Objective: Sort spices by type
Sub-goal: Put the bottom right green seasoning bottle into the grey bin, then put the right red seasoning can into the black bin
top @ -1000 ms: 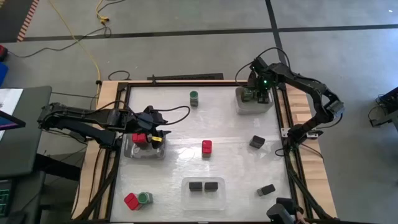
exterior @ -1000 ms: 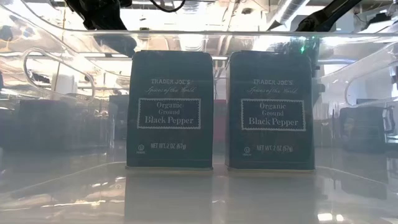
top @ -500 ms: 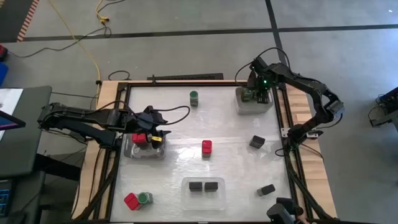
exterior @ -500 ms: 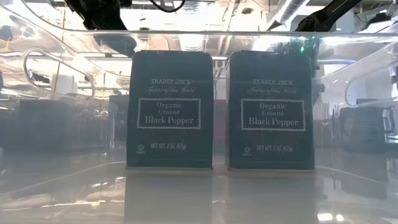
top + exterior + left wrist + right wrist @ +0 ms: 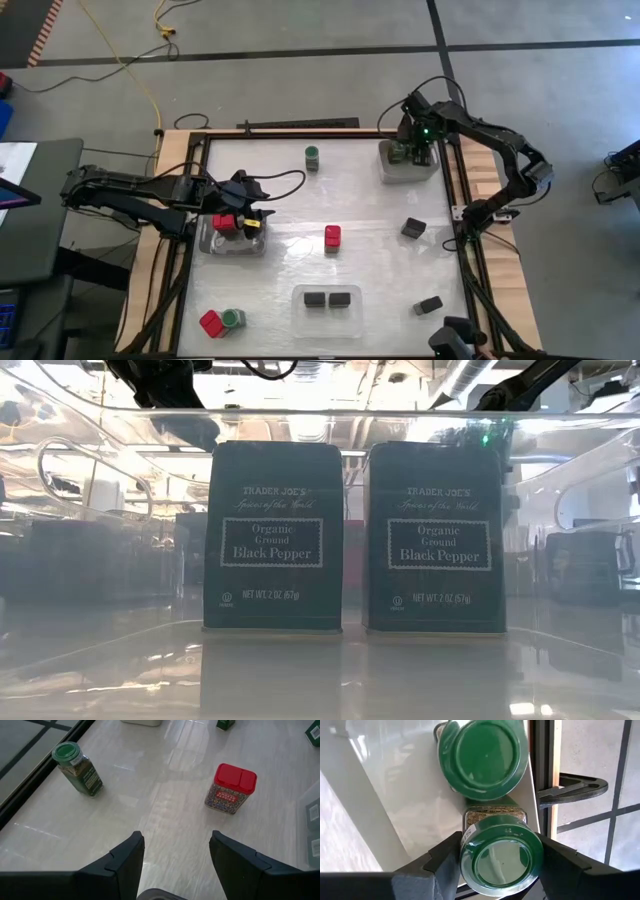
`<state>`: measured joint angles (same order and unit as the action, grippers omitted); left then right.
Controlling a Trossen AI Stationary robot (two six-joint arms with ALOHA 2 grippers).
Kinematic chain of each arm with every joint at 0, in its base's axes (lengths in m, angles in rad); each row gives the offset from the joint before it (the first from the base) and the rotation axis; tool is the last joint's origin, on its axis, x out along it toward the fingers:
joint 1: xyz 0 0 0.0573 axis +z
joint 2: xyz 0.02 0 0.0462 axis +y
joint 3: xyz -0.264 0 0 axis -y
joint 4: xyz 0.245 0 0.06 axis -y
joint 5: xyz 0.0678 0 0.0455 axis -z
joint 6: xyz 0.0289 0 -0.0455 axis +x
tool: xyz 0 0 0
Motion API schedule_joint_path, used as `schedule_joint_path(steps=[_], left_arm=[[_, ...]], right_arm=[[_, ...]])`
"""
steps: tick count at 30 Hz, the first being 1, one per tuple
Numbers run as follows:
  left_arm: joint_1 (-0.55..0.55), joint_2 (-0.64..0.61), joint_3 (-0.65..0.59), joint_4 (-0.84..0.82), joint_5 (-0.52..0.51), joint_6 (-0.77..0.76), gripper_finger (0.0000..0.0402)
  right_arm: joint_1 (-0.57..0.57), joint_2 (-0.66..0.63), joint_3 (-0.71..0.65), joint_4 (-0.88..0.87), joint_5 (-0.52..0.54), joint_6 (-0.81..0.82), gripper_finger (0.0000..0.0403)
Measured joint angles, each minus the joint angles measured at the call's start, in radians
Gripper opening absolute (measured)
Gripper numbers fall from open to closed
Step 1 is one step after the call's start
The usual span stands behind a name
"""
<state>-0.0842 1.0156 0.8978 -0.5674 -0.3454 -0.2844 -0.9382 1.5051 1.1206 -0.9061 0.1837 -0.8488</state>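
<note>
- The right gripper (image 5: 495, 865) hangs over the grey tray (image 5: 392, 176) at the counter's far right corner, its jaws clasped around a green-lidded jar (image 5: 501, 854), with a second jar (image 5: 482, 757) just beside it in the tray.
- The left gripper (image 5: 175, 851) sits above the clear tray (image 5: 208, 242) on the left, jaws parted and holding nothing.
- Judging by looks, these jars are light, rigid and smooth-sided, so a grip on the body below the lid seems safest; glass would not forgive a drop.
- Only the left wrist view shows a loose red container (image 5: 230, 787) and green jar (image 5: 77, 768) in detail.
- Only the low view reads the two black pepper boxes (image 5: 273, 536).
</note>
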Motion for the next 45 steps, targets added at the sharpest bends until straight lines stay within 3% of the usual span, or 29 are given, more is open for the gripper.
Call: schedule_joint_path(steps=[29, 45], left_arm=[[0.000, 0.000, 0.000, -0.003, 0.000, 0.000, 0.0215], [0.000, 0.000, 0.000, -0.003, 0.000, 0.000, 0.0215]], right_arm=[[0.000, 0.000, 0.000, 0.002, 0.000, 0.003, 0.0252], [0.003, 0.000, 0.032, -0.028, 0.000, 0.031, 0.0308]])
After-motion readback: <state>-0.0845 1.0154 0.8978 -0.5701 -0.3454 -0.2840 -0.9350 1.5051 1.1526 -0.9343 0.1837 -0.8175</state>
